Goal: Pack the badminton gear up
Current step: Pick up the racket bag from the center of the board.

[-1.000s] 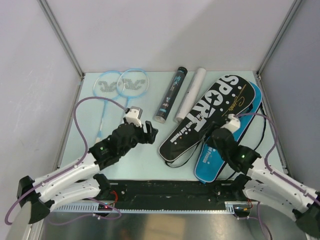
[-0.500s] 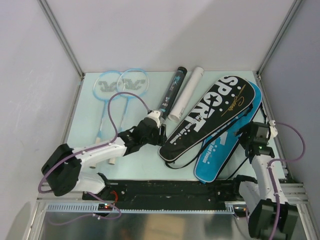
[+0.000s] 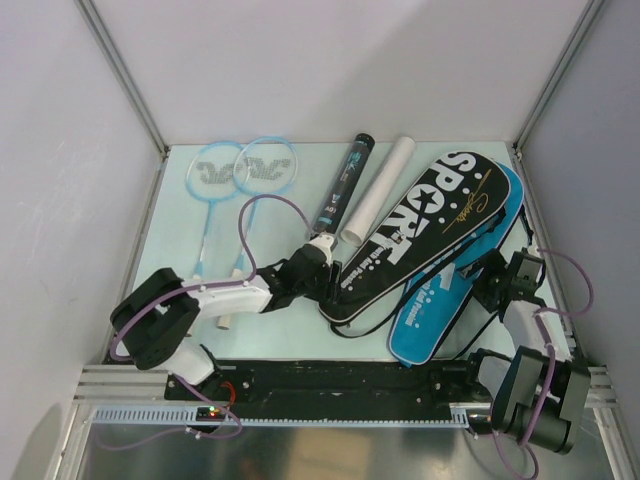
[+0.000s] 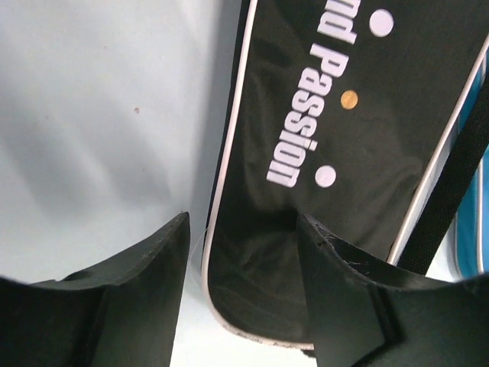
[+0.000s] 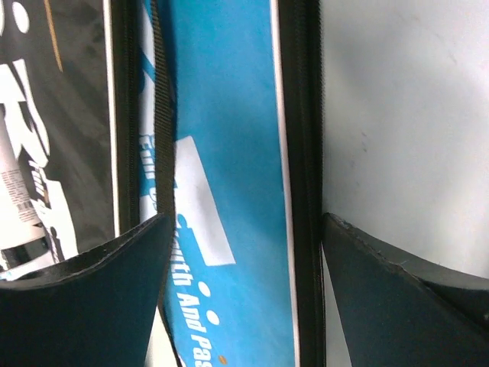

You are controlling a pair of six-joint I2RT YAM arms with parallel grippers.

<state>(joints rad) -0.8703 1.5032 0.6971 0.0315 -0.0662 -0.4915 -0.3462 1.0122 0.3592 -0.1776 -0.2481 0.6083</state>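
A black "SPORT" bag [image 3: 420,230] lies slantwise on top of a blue bag [image 3: 440,305] at the right of the table. My left gripper [image 3: 326,283] is open at the black bag's narrow lower-left end. In the left wrist view that end [image 4: 267,267] lies between the fingers [image 4: 137,298] of the open left gripper [image 4: 241,267]. My right gripper [image 3: 487,285] is open at the blue bag's right edge. In the right wrist view it [image 5: 244,260] straddles the blue bag [image 5: 221,153] and its black zip edge. Two light-blue rackets [image 3: 245,170] lie at the far left. A black tube [image 3: 340,190] and a white tube [image 3: 378,190] lie mid-table. Silver-white rackets and shuttlecocks are out of view.
Grey walls and metal posts [image 3: 125,80] close in the table on three sides. A black rail [image 3: 340,378] runs along the near edge between the arm bases. Purple cables [image 3: 270,205] loop over both arms. A black strap [image 3: 365,325] trails from the bags at the front.
My left gripper has reached right and down to the black bag's narrow end. My right arm has swung from over the blue bag out to its right edge and lowered.
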